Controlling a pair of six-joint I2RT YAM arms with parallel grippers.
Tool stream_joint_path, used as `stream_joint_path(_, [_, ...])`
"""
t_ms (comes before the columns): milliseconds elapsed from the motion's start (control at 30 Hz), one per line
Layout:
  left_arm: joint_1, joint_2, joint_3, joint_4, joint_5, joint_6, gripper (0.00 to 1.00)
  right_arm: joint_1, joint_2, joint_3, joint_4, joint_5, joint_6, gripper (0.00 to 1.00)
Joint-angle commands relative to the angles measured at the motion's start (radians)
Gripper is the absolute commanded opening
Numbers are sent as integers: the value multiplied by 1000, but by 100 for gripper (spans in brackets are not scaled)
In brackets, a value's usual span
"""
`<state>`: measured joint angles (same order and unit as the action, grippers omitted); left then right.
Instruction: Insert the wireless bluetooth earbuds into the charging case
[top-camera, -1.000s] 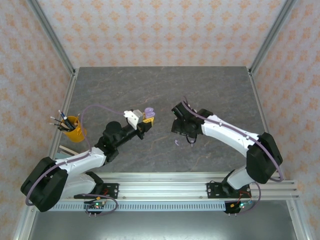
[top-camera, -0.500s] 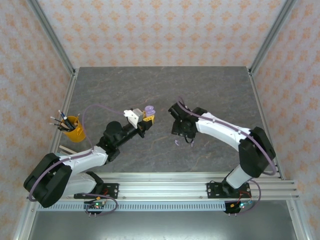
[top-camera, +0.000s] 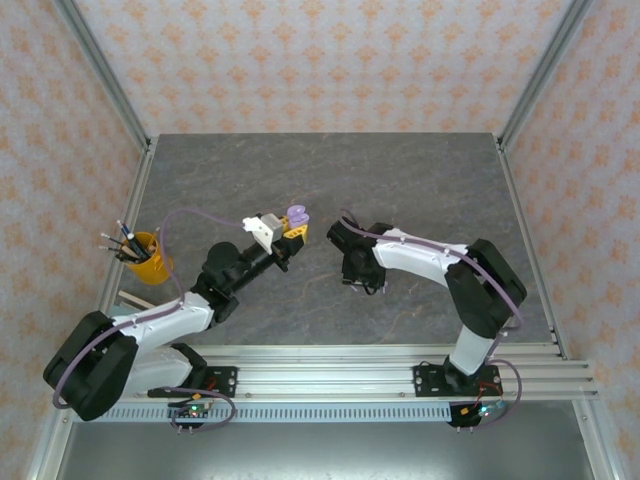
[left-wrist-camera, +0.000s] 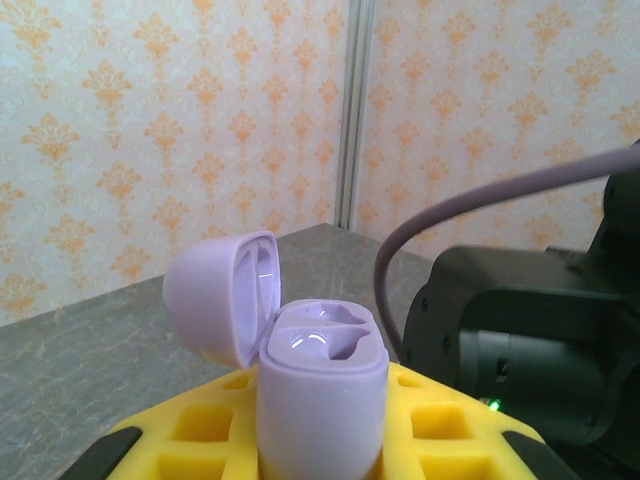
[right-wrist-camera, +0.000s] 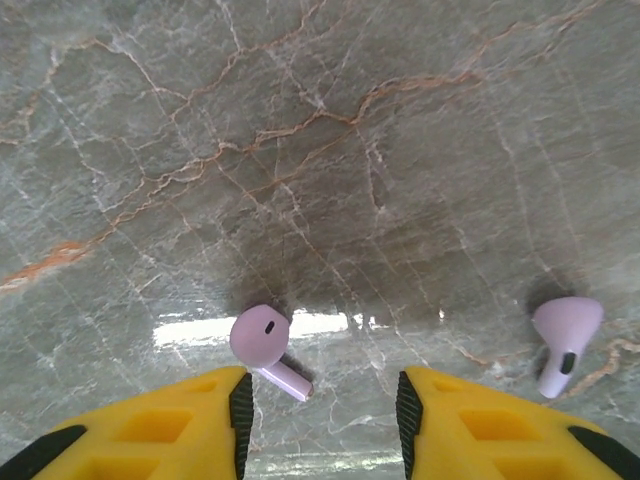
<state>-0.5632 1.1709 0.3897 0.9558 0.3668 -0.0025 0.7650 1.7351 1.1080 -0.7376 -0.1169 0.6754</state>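
Right arm has come down over the last second, so the right end effector now sits over the spot where the little earbud was lying out in the open. Its jaws also look narrower than they did. Left arm has barely budged.

So, the earbud: tiny, surely featherlight, hard glossy plastic. I'd expect it to skate or flip if a finger clips it off-centre. The rounded head is the fattest part and probably the best place to pinch; the thin stem would likely squirt out. It's pale lilac, with a bulb head that has a dark dot on it and a short stem, lying flat on the marbled tabletop. In the right wrist view it sits just ahead of the gap between the two yellow fingers, closer to the left-hand one and touching neither. The right end effector is released, nothing gripped yet. A second earbud, same colour, lies well off to the side, outside the fingers.

The charging case is lilac too, rounded, with its lid flipped open. Looks like nothing's inside. The left end effector is clenched on it, holding it upright with the opening facing up. A yellow cup of pens stands way over at the left edge.
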Motion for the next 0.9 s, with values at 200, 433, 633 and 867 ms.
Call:
stream_joint_path(200, [-7,-60,39,35,3,11,0,4,52,27,34,-40,-19,42])
stream_joint_path(433, [-9,-75,44,20,8,15,0,3,57,23,41,-42,-17,39])
stream_joint_path(633, [-8,-79,47,19,11,14,0,3,30,25,44,-52,-3,42])
stream_joint_path(867, [-8,-77,49,20,17,9,0,4,0,44,23,-24,71,43])
